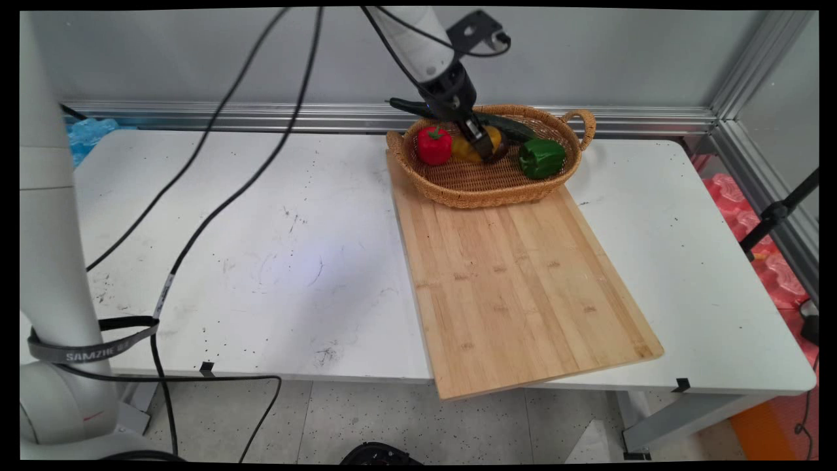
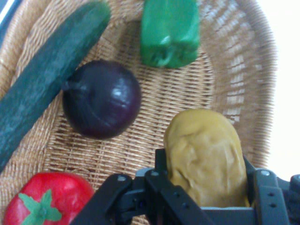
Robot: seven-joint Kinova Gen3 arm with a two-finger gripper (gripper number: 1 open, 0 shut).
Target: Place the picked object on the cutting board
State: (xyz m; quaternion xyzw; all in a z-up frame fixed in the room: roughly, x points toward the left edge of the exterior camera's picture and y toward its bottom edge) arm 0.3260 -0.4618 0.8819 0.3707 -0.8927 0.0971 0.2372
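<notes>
Bamboo cutting board [image 1: 516, 281] lies on the white surface [image 1: 261, 261], right of centre. Its near left corner overhangs the surface's near edge. Its long axis runs from that edge toward the far edge, angled slightly left going away.

Wicker basket [image 1: 471, 186] sits on the board's far end, close to the surface's far edge, with 1 handle visible at its right end. Long axis runs left to right.

Basket contents, 5 items:
1. Red tomato [image 1: 434, 144] with green calyx, at the left end.
2. Yellow-brown potato [image 2: 206, 157], near the middle. The hand view shows its long axis running along the direction of the fingers, its far end pointing toward the basket wall.
3. Dark purple onion [image 2: 102, 98], apart from the potato, touching the cucumber.
4. Green bell pepper [image 1: 541, 157], at the right end, stem end toward the basket's middle.
5. Dark green cucumber [image 2: 44, 79], lying lengthwise against the far wall.

End effector [image 2: 206, 197] is lowered into the basket. A finger stands on each side of the potato, tight against it, pinching the potato.
</notes>
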